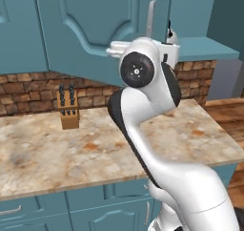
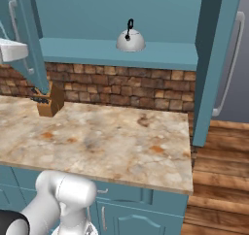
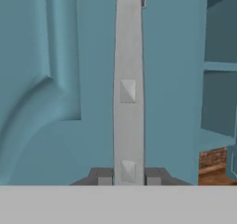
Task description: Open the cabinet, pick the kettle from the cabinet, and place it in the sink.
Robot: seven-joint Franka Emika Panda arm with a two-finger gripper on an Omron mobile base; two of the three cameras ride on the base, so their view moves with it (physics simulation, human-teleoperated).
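Two dark fingers [image 3: 128, 176] tight around the cabinet [image 3: 69, 79] door's flat silver bar handle [image 3: 128, 79].

Looked like smooth matt teal painted wood on the cabinet [image 2: 121, 8], dull silver metal on its handle [image 3: 128, 79], shiny silvery metal on the kettle [image 2: 131, 41], glossy speckled stone on the counter [image 2: 107, 137], rough brick wall [image 2: 121, 88].
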